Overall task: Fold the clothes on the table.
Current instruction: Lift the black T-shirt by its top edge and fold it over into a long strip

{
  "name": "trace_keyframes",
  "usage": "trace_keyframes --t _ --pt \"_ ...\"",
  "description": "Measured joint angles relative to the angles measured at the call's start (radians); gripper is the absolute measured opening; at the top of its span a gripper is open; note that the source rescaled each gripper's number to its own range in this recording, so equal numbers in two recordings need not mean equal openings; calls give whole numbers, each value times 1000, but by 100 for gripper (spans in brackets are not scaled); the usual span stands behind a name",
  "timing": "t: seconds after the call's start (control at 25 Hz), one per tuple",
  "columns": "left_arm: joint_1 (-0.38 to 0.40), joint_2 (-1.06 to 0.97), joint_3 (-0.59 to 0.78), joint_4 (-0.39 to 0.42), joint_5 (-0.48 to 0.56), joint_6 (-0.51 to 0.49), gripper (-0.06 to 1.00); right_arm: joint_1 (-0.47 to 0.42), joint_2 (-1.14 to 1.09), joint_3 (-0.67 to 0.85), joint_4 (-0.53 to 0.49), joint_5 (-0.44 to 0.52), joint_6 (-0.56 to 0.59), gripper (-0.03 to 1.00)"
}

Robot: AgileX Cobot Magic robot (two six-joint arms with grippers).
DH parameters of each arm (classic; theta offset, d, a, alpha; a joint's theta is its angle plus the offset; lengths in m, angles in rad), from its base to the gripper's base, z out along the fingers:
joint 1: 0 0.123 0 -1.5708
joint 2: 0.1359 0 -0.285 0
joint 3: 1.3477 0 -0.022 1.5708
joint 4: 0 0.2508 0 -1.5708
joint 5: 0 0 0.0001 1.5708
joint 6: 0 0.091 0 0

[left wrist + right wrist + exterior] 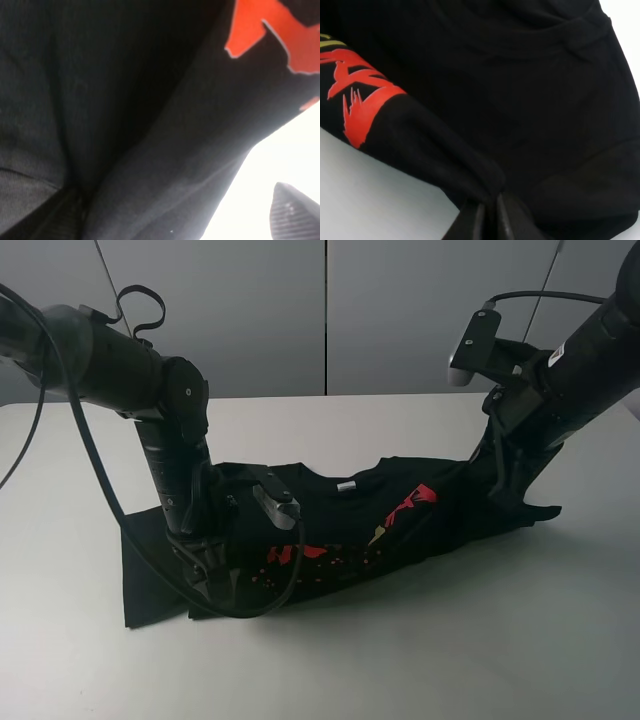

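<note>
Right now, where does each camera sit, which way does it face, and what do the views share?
Exterior high: mounted high, facing down on the table and black T-shirt; the left arm and right arm show, with the left end effector and right end effector at the cloth.
Left wrist: on the left arm, close against the T-shirt; one fingertip shows over the table.
Right wrist: on the right arm, facing its fingers, pinched shut on the T-shirt.
Shared: all three show the red print.

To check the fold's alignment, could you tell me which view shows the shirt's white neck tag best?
The exterior high view: the neck tag shows plainly, small but unobstructed. Both wrist views show only the T-shirt's fabric and print, no tag.
</note>
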Motion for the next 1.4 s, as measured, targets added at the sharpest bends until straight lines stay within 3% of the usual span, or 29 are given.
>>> trace_keyframes --t 0.12,0.24,0.32,0.48,0.72,0.96,1.24,1.4 --pt "0 0 0 4 -3 0 63 0 0 0 1 0 0 0" --pt "0 0 0 9 -25 0 13 0 0 0 1 0 0 0" --pt "0 0 0 13 -34 0 3 0 0 0 1 0 0 0" --pt "0 0 -2 17 -15 0 0 0 0 0 1 0 0 0" --pt "0 -13 -71 17 138 -2 0 0 -2 0 1 0 9 0" --pt "0 -127 -137 38 154 -14 0 0 -57 2 1 -12 111 0" --pt "0 -165 -176 146 97 -175 0 0 -83 -64 -113 -30 323 0" --pt "4 -165 -177 205 57 -278 0 0 -61 -74 -156 -52 380 0"
